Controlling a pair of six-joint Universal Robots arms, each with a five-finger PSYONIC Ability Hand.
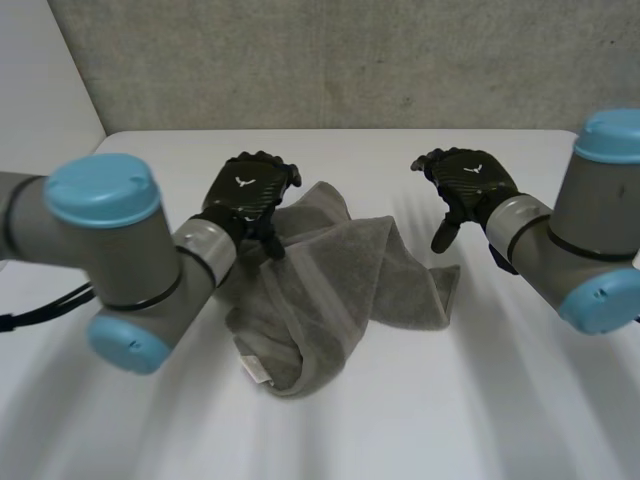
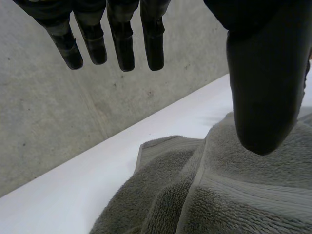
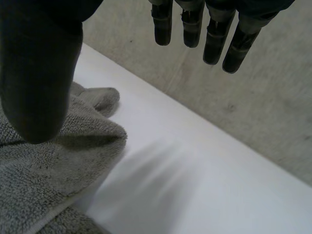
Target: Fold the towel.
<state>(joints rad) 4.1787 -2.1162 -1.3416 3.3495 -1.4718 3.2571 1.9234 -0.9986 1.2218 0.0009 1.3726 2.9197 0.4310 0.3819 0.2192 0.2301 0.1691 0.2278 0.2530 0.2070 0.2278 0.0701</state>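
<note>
A grey towel (image 1: pixel 330 290) lies crumpled in a loose heap on the white table (image 1: pixel 520 400), between the two arms. My left hand (image 1: pixel 247 195) hovers over the towel's far-left part, open, with straight fingers (image 2: pixel 122 44) and the thumb (image 2: pixel 265 92) spread above the cloth (image 2: pixel 234 195) and holding nothing. My right hand (image 1: pixel 468 185) is raised to the right of the towel, apart from it, open as well. Its fingers (image 3: pixel 214 34) and thumb (image 3: pixel 39 83) hang above the towel's edge (image 3: pixel 58 161) and bare table.
A grey wall (image 1: pixel 340 60) runs behind the table's far edge. Bare table surface (image 3: pixel 195 190) lies to the right of the towel and in front of it.
</note>
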